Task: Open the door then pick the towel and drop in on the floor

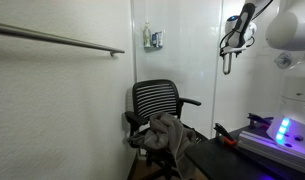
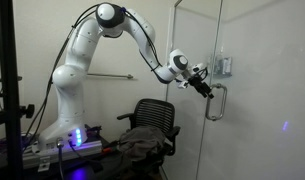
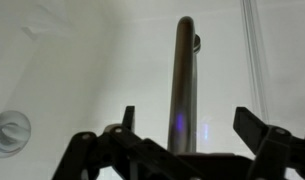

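One door, one towel, one gripper

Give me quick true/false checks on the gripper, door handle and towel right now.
1. The gripper is open. True.
2. Its jaws clamp the vertical silver metal door handle. False: the handle only stands between the open jaws in the wrist view.
3. The grey cloth towel lies on the floor. False: it is draped over the black mesh office chair.
4. A long metal rail runs along the white wall. True.
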### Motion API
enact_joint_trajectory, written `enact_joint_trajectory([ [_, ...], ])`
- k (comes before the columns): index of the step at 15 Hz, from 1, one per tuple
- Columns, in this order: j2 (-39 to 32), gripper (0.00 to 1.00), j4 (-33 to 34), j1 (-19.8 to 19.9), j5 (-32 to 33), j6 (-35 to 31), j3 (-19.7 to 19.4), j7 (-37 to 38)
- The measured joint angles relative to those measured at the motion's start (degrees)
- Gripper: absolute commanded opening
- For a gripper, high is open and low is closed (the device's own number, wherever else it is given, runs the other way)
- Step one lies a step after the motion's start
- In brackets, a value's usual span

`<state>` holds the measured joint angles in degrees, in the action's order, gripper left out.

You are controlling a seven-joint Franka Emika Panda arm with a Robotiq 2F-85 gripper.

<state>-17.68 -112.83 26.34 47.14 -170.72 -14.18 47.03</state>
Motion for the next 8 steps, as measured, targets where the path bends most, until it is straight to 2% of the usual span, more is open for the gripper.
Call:
enact_joint_trajectory([
  [1, -0.53, 0.75, 0.83, -0.59, 0.26, 0.22, -0.53, 0.71],
  [2, -0.92, 0.74, 1.32, -0.82, 0.32, 0.29, -0.74, 0.96],
  [8, -1.05, 0.32, -0.94, 0.09, -3.63, 0.33, 1.11, -2.51],
])
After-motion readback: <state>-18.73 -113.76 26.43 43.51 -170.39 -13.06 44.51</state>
